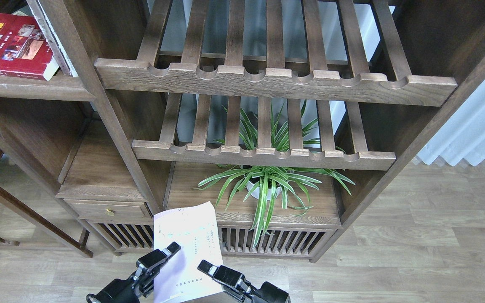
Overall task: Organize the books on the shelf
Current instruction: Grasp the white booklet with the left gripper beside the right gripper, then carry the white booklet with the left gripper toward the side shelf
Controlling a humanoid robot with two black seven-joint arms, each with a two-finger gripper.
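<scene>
A thin white-lavender book hangs low in the middle, in front of the cabinet's base. My right gripper is shut on its lower right edge. One finger of my left gripper lies over the book's left edge; its other finger is hidden. A thick red book with a yellow title lies flat on the dark plank shelf at the top left. A second book leans edge-on against it, next to the upright post.
Two slatted racks with notched front rails fill the middle bay. A potted spider plant stands on the low cabinet top below them. A small drawer unit is at the lower left. White curtain hangs at the right.
</scene>
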